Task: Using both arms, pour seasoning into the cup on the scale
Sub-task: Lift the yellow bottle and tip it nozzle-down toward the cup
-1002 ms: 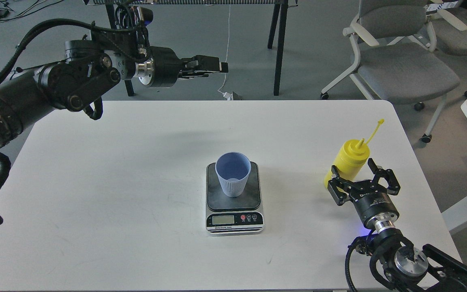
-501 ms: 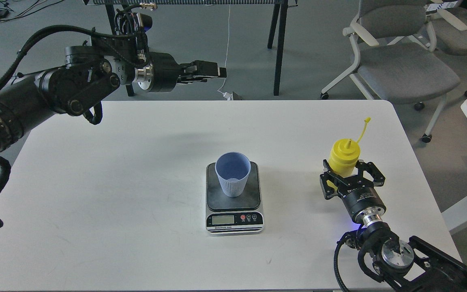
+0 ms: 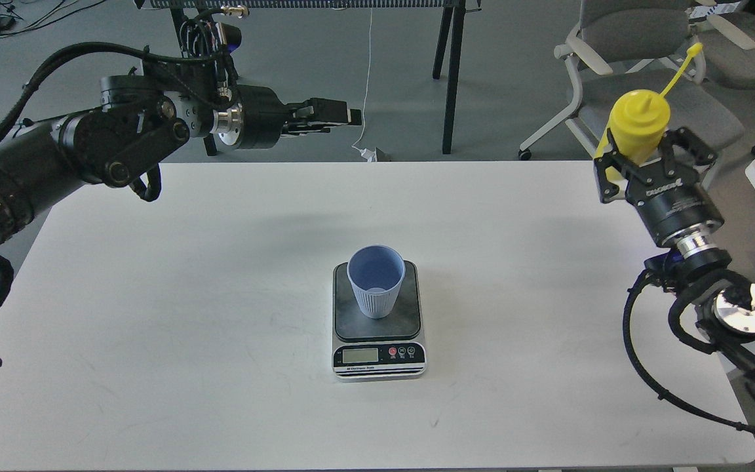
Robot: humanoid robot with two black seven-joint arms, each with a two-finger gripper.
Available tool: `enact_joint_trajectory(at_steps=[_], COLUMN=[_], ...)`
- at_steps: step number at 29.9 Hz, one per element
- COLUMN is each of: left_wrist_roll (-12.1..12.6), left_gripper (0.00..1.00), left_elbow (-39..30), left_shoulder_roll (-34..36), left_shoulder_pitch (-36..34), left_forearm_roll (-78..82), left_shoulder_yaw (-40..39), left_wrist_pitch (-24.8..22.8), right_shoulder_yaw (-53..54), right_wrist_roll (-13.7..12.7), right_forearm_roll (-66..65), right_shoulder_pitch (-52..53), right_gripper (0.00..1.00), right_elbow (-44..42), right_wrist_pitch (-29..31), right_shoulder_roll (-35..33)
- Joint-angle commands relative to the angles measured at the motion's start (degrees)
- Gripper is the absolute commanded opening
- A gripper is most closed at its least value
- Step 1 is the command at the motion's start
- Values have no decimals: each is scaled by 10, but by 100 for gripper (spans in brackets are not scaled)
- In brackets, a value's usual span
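Note:
The light-blue ribbed cup point(image 3: 376, 287) stands upright on the dark platform of the scale point(image 3: 379, 331) at the table's middle front. My right gripper point(image 3: 647, 155) is shut on the yellow seasoning bottle point(image 3: 636, 124) and holds it upright, high above the table's right back corner. Its cap strap point(image 3: 681, 63) sticks up to the right. My left gripper point(image 3: 341, 115) is up above the table's back edge at the left, pointing right, holding nothing. Its fingers lie close together.
The white table point(image 3: 220, 282) fills most of the view. Grey chairs point(image 3: 646, 98) stand behind the right back corner, just behind the raised bottle. Black table legs point(image 3: 451, 72) and a white cable point(image 3: 366, 78) are on the floor beyond the back edge.
My right gripper closed on the bottle and lifted it off the table, up and to the right. My left gripper drifted slightly left.

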Motion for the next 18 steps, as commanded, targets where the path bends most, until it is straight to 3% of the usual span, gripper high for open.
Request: enact_joint_trajectory(at_steps=[1, 5, 9, 14, 18], left_wrist_roll=[0, 0, 0, 0, 0], left_gripper=[72, 72, 72, 72, 72], left_elbow=[0, 0, 0, 1, 0], left_shoulder_roll=[-3, -5, -3, 1, 1], left_shoulder_pitch=[0, 0, 0, 0, 2], left_forearm_roll=[0, 0, 0, 0, -1], left_shoulder_yaw=[0, -1, -1, 0, 0], left_wrist_pitch=[0, 0, 0, 0, 0], right_shoulder_yaw=[-32, -88, -175, -309, -382], right_wrist_roll=[-15, -20, -19, -18, -18], right_forearm_roll=[-133, -293, -433, -512, -560], right_shoulder_pitch=[110, 205, 293, 396, 434], right_gripper=[10, 10, 11, 11, 11], right_elbow=[-1, -1, 0, -1, -13], right_wrist_pitch=[0, -7, -74, -116, -140], right_shoulder_roll=[-66, -72, -66, -53, -2])
